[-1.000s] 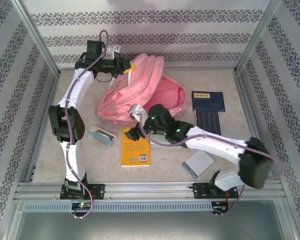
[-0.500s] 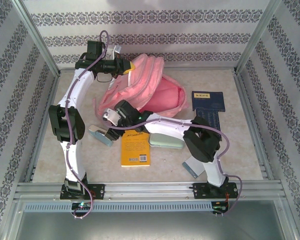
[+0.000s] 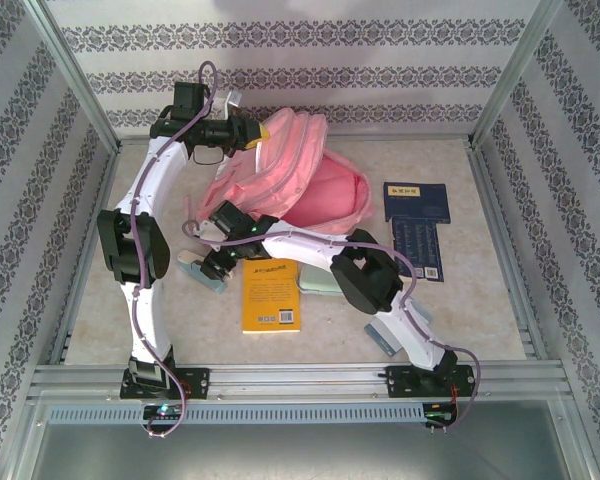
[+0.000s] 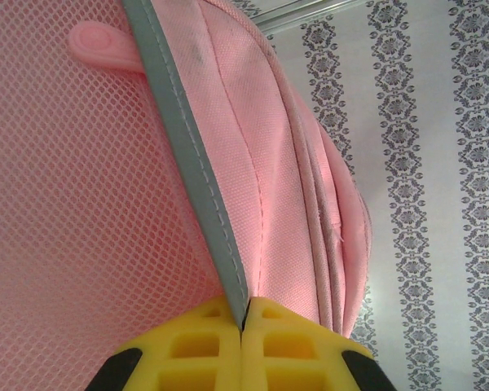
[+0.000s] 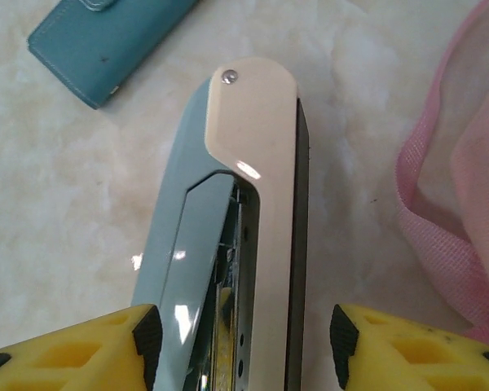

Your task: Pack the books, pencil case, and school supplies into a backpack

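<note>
Packing looks barely begun: left gripper (image 4: 243, 324) pinches the pink fabric backpack (image 3: 302, 178), right gripper (image 5: 240, 332) spreads around a grey-blue stapler (image 5: 246, 163), yellow paperback book (image 3: 270, 296) unpacked.

Damask-striped wallpaper (image 3: 300, 40), pale marbled tabletop (image 3: 480, 310), aluminium frame rails (image 3: 300, 378)

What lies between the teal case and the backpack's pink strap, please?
In the right wrist view, a cream-topped grey-blue stapler lies on the table between the teal case and the backpack's pink strap, with the right gripper open astride it.
</note>
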